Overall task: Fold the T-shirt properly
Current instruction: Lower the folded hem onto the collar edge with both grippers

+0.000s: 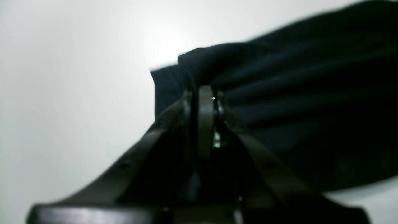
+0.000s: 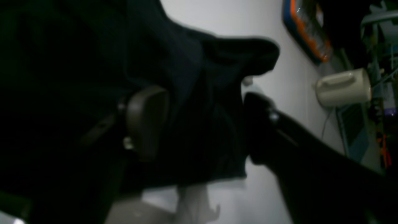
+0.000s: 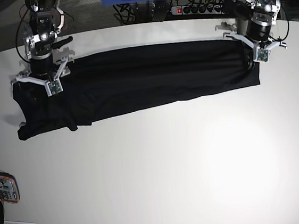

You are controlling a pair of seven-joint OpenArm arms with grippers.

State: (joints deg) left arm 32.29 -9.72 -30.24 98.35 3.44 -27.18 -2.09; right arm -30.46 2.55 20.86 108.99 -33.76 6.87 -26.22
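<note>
The left gripper (image 1: pixel 205 93) had its jaws pressed together on a bunched fold of the T-shirt (image 1: pixel 304 102). In the left wrist view the black cloth gathered into pleats just where the two fingers met, and it spread away from them toward the right over the white tabletop (image 1: pixel 71 77). In the base view this gripper (image 3: pixel 254 58) stood at the right end of the garment, near the far right part of the tabletop.

The right gripper (image 2: pixel 202 121) stood with its jaws wide apart. In the right wrist view one grey pad (image 2: pixel 146 121) was on the left and the other dark finger (image 2: pixel 261 124) was on the right, and dark cloth of the T-shirt (image 2: pixel 186 77) hung between them. The picture was dark and blurred, so I could not tell whether the cloth touched both pads. In the base view this gripper (image 3: pixel 44 83) was over the left end of the garment, near the far left part of the tabletop.

The T-shirt (image 3: pixel 151 79) lay stretched as a long, narrow band along the far edge of the tabletop (image 3: pixel 161 175). Its left end was wider and a little crumpled.

A white mug (image 2: pixel 343 87) was in the background of the right wrist view. A small coloured object (image 3: pixel 1 187) lay at the left edge of the tabletop.
</note>
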